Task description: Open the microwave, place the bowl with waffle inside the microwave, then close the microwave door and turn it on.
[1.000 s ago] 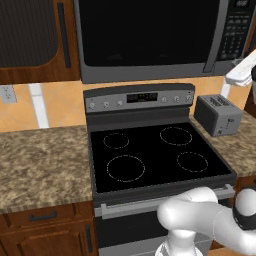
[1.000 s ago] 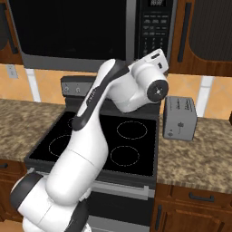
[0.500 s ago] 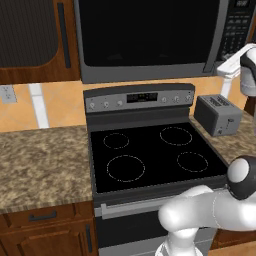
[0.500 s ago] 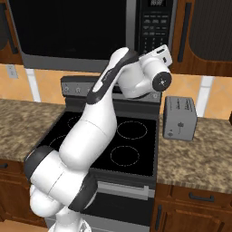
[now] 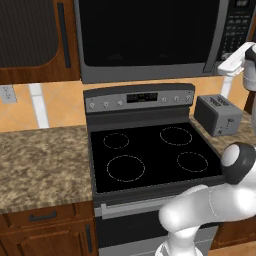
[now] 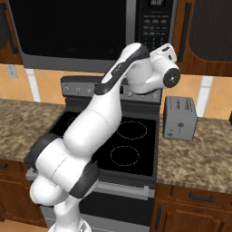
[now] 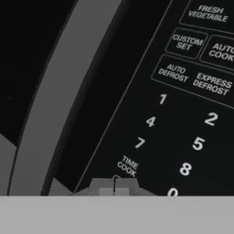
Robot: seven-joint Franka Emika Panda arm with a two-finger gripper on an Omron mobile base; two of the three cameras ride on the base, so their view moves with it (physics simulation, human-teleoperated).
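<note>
In the base views, the white Franka arm with dark joints [image 6: 99,136] rises from the near edge and reaches up toward 1 o'clock. Below it lies the black glass cooktop with four ring burners [image 5: 150,155], flanked by speckled brown granite counter [image 5: 40,155]. A small grey steel toaster [image 6: 180,118] stands upright on the counter at 3 o'clock of the cooktop, apart from the arm.

Farthest back, above the range, hangs the large dark-grey steel microwave [image 5: 150,40]. Its wide black glass door in a grey steel frame [image 6: 68,27] is closed flush — the bowl with waffle cannot be seen through the dark glass.

The two-finger gripper [image 7: 114,188] is closed, its tips together and holding nothing. In the hand view it sits directly at the black keypad panel [image 7: 183,105], just at 6 o'clock of the "TIME COOK" key [image 7: 127,167] — whether it touches the panel cannot be determined.
</note>
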